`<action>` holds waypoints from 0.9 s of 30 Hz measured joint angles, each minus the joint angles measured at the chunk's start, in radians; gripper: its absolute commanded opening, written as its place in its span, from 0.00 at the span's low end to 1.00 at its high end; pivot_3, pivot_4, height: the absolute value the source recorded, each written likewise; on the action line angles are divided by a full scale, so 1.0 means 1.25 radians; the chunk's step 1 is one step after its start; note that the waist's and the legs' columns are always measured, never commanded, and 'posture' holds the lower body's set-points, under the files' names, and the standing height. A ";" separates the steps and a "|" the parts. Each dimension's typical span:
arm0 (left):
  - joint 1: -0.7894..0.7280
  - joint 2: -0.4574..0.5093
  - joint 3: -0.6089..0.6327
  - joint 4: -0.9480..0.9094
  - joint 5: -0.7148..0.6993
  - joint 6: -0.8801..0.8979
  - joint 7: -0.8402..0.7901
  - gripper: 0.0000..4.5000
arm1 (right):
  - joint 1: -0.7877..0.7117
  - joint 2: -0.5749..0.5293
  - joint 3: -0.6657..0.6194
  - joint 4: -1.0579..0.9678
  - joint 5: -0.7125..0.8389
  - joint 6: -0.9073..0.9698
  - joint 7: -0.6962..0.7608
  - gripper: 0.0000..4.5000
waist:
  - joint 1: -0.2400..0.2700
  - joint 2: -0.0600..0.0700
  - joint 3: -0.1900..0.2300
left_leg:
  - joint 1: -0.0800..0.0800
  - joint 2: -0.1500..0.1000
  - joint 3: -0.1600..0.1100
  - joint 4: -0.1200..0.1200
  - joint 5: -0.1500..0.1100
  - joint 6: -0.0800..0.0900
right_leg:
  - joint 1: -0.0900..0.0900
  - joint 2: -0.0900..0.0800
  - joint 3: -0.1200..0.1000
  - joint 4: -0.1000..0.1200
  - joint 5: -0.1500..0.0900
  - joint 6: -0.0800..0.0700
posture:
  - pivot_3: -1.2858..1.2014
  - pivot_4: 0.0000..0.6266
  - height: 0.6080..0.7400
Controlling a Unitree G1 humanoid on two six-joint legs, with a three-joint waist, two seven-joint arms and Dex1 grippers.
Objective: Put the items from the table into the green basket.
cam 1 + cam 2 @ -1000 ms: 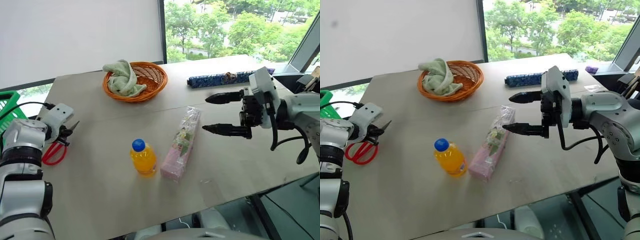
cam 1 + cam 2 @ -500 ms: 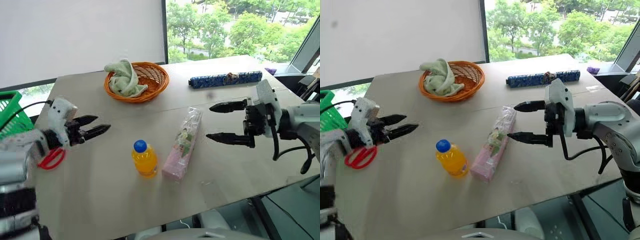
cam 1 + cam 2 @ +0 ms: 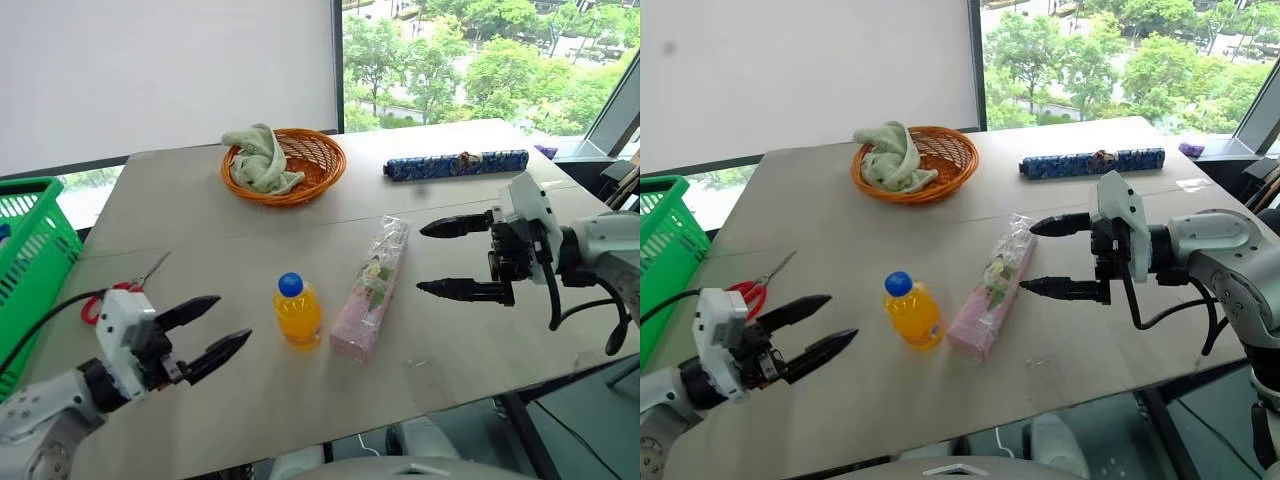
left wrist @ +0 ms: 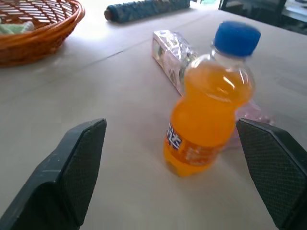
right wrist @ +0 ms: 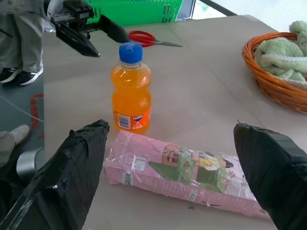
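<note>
Nearest me, my left gripper [image 3: 205,330] sits low over the table [image 3: 250,400] with its jaws spread wide and nothing between them, aimed straight at the orange bottle [image 3: 298,311] so the fingers can pass either side of it. The bottle stands upright, blue cap up, with clear table all round except for the pink packet [image 3: 371,287] just beside it, which lies flat and points away from me. Across from it my right gripper [image 3: 447,258] hangs above the tabletop, fingers wide apart and empty, pointing in at the packet, spread along its length, I reckon. Further left, the red-handled scissors [image 3: 112,291] lie flat near the table edge, blades pointing away. Just past that edge sits the green basket [image 3: 25,260], where everything has to end up. At the far side, the orange wicker basket [image 3: 290,165] holds a pale green cloth [image 3: 257,160], and a blue patterned roll [image 3: 456,163] lies beyond, both left alone
</note>
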 measured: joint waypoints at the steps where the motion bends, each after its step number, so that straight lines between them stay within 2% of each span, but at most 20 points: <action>1: 0.005 -0.003 -0.015 -0.001 0.006 -0.011 0.005 0.99 | -0.003 0.001 0.001 0.001 0.000 -0.001 0.003 1.00 | 0.003 0.000 0.000 | 0.000 0.000 0.000 0.000 0.000 0.000 | 0.000 0.000 0.000 0.000 0.000 0.000 | 0.52 0.00 1.00; 7: 0.005 -0.004 -0.125 -0.007 0.029 -0.053 0.034 0.99 | -0.021 -0.002 0.012 0.014 -0.015 -0.007 0.022 1.00 | 0.012 0.000 0.000 | -0.001 0.000 0.002 -0.001 0.000 0.000 | -0.001 0.001 0.001 0.000 0.000 0.000 | 0.51 0.00 1.00; 15: -0.103 0.008 -0.275 0.096 0.097 -0.130 0.041 0.99 | -0.036 -0.026 0.025 0.015 -0.034 -0.013 0.058 1.00 | 0.012 0.001 0.001 | -0.001 0.000 0.007 -0.001 0.000 0.000 | -0.002 0.005 0.004 0.000 0.000 0.000 | 0.50 0.00 1.00; 23: -0.165 0.013 -0.357 0.173 0.144 -0.180 0.049 0.99 | -0.036 -0.028 0.023 -0.009 0.001 -0.037 0.120 1.00 | 0.008 0.001 0.001 | -0.001 0.001 0.010 -0.002 -0.001 0.001 | -0.004 0.006 0.007 0.000 0.000 0.000 | 0.49 0.00 1.00; 24: -0.169 0.014 -0.362 0.175 0.144 -0.181 0.048 0.88 | -0.036 -0.028 0.023 -0.010 0.003 -0.042 0.127 1.00 | 0.008 0.001 0.001 | -0.001 0.001 0.010 -0.002 -0.001 0.001 | -0.004 0.006 0.007 0.000 0.000 0.000 | 0.49 0.00 1.00; 27: -0.175 0.015 -0.374 0.177 0.147 -0.187 0.053 0.65 | -0.037 -0.022 0.023 -0.010 0.003 -0.062 0.144 1.00 | 0.005 0.001 0.001 | -0.001 0.001 0.009 -0.002 -0.001 0.002 | -0.004 0.006 0.007 0.000 0.000 0.000 | 0.50 0.00 1.00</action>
